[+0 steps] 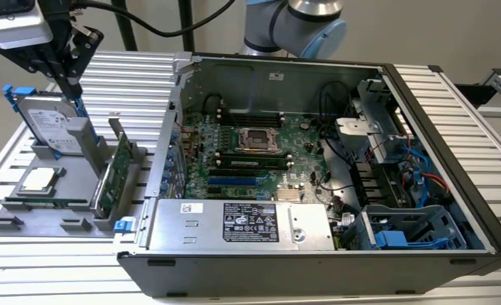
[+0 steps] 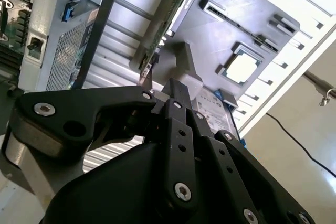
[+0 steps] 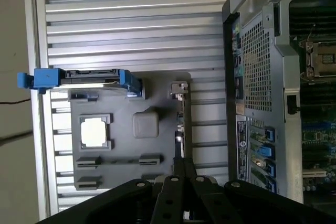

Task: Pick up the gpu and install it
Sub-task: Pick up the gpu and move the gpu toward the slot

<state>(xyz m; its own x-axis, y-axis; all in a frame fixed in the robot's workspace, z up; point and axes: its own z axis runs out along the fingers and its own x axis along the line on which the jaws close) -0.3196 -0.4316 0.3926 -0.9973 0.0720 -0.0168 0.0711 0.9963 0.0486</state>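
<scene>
The open computer case [image 1: 301, 279] holds its motherboard [image 1: 233, 168]. Beside it on the slatted tabletop [image 1: 136, 79], a grey holder [image 1: 39, 222] carries a hard drive [image 1: 51, 127], the gpu [image 1: 110, 181] standing on edge, and a processor chip [image 1: 40, 180]. The end effector [image 1: 77, 95] hangs over the holder, fingers together, empty.

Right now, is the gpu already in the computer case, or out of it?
Out. The gpu stands on its edge in the grey holder beside the computer case, not inside it.
</scene>
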